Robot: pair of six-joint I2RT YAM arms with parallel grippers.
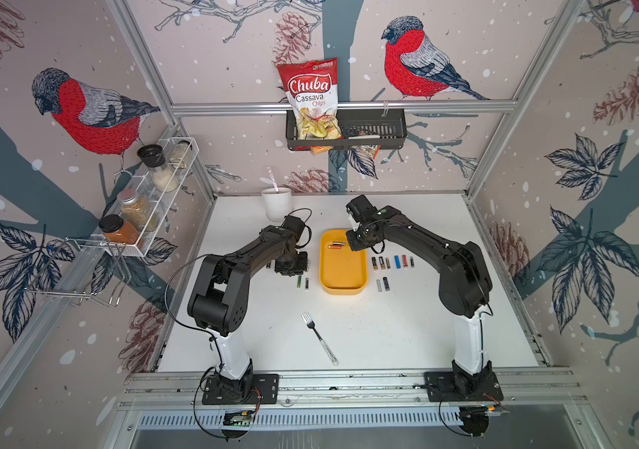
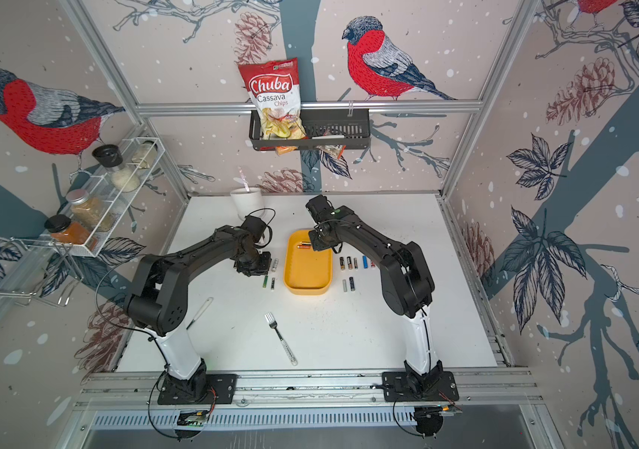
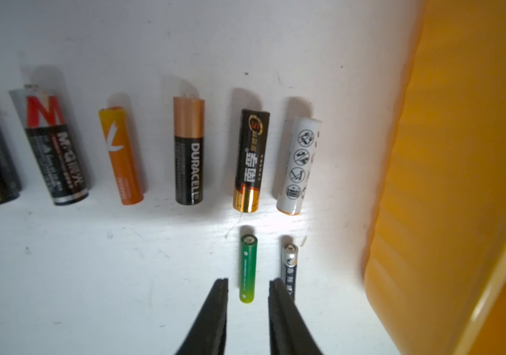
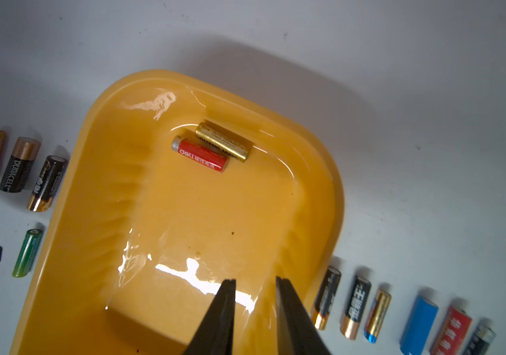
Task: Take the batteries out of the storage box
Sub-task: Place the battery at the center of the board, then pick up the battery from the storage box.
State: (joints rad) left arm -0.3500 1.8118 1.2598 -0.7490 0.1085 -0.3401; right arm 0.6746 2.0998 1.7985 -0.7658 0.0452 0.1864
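the white table carries the yellow storage box between the two arms. the right gripper hovers over the box, jaws slightly apart and holding nothing. the left gripper is low beside the box, jaws apart on either side of a green battery that lies on the table. a red battery and a gold battery lie touching at the box's far end. the other batteries lie in rows on the table, on both sides of the box.

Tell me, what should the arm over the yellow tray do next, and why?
Probably reach the right end effector to the red battery and grip it: its jaws hang apart and empty, and only that and the gold battery beside it lie in the storage box.
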